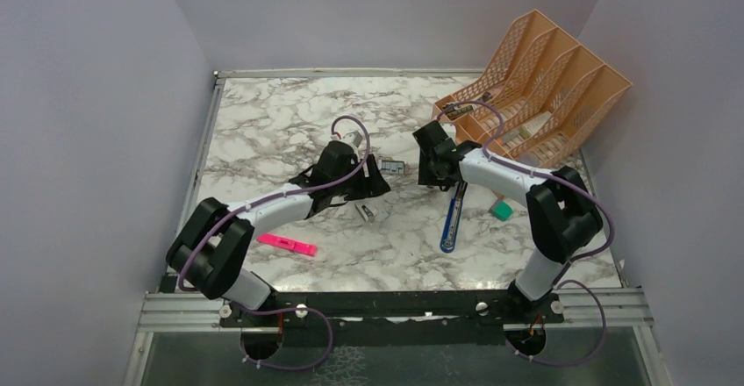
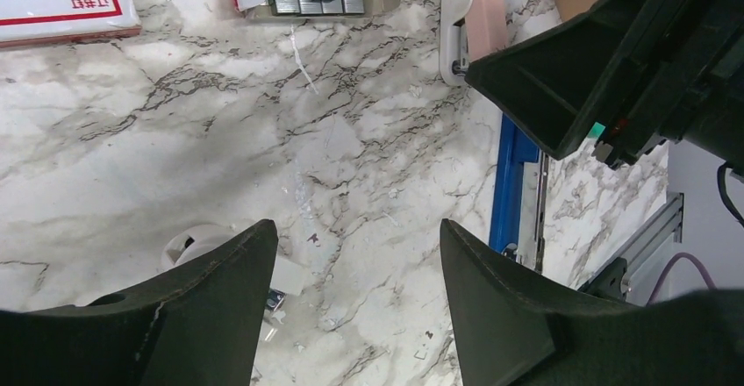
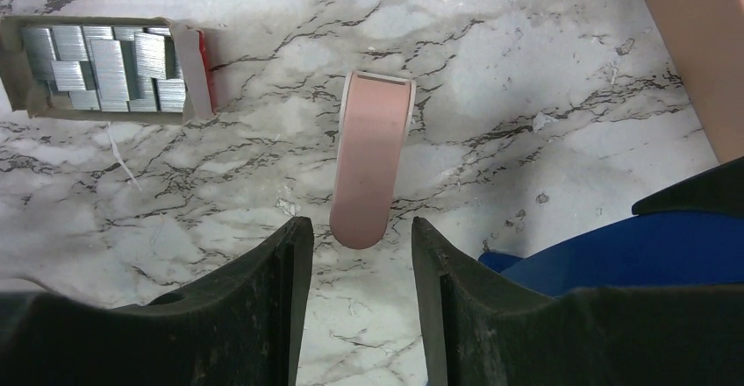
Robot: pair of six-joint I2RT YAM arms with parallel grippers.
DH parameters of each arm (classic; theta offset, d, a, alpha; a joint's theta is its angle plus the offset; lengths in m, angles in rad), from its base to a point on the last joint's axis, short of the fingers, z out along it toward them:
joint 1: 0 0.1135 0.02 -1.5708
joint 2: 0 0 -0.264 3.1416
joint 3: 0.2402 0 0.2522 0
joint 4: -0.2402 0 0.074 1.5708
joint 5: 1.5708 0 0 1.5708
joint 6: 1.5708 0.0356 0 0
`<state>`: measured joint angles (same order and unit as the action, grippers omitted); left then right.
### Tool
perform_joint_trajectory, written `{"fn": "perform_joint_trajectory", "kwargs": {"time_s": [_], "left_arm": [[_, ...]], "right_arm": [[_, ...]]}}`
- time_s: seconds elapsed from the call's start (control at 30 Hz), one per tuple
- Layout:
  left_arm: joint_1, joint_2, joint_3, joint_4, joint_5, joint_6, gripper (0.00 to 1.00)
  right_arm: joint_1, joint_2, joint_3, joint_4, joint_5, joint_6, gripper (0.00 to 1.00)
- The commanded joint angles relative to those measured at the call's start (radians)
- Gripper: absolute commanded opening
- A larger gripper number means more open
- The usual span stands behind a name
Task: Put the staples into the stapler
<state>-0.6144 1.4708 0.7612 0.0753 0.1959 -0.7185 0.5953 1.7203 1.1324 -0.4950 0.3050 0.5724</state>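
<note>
A pink highlighter (image 1: 287, 244) lies flat by the near edge of the bench (image 1: 263, 123), toward its left side. Further in and right of centre, the blue stapler (image 1: 453, 215) lies stretched from near to far, with a small teal block (image 1: 502, 210) just beside it on the right. At the bench's middle the left jaws stand apart over bare marble, holding nothing. The right jaws are apart too, their tips on either side of the rounded end of a pale pink oblong piece (image 3: 373, 158) but not clamped on it. The staples (image 3: 105, 68) lie as grey strips in an open cardboard tray (image 3: 10, 88) mid-bench, just beyond the jaws, with a red-and-white lid (image 2: 61, 0) beside it. An orange file rack (image 1: 535, 88) fills the far right corner.
</note>
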Motion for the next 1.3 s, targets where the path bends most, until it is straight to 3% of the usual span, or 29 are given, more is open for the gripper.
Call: {"fn": "perform_joint_trajectory", "kwargs": {"time_s": [0.0, 0.3, 0.47, 0.6, 0.9, 1.0, 1.13, 1.27], "left_arm": [[0.005, 0.041, -0.007, 0.072, 0.061, -0.012, 0.69], [0.016, 0.086, -0.021, 0.144, 0.151, -0.05, 0.7], [0.016, 0.093, -0.064, 0.211, 0.174, -0.09, 0.7], [0.015, 0.113, -0.075, 0.236, 0.204, -0.108, 0.67], [-0.041, 0.12, -0.14, 0.333, 0.199, -0.204, 0.62], [-0.085, 0.142, -0.138, 0.352, 0.166, -0.227, 0.54], [-0.143, 0.168, -0.152, 0.397, 0.104, -0.266, 0.44], [-0.18, 0.176, -0.168, 0.437, 0.037, -0.295, 0.44]], "right_arm": [[-0.002, 0.015, 0.02, -0.013, 0.055, 0.027, 0.47], [-0.002, 0.052, 0.027, 0.017, 0.047, 0.026, 0.38], [-0.002, 0.033, 0.01, 0.027, 0.037, 0.027, 0.19], [-0.002, -0.012, -0.023, 0.039, -0.031, 0.013, 0.14], [-0.002, -0.186, -0.2, 0.093, -0.312, 0.088, 0.13], [-0.001, -0.258, -0.258, 0.119, -0.396, 0.128, 0.12], [-0.001, -0.321, -0.318, 0.142, -0.463, 0.159, 0.12], [-0.001, -0.362, -0.357, 0.143, -0.477, 0.162, 0.11]]}}
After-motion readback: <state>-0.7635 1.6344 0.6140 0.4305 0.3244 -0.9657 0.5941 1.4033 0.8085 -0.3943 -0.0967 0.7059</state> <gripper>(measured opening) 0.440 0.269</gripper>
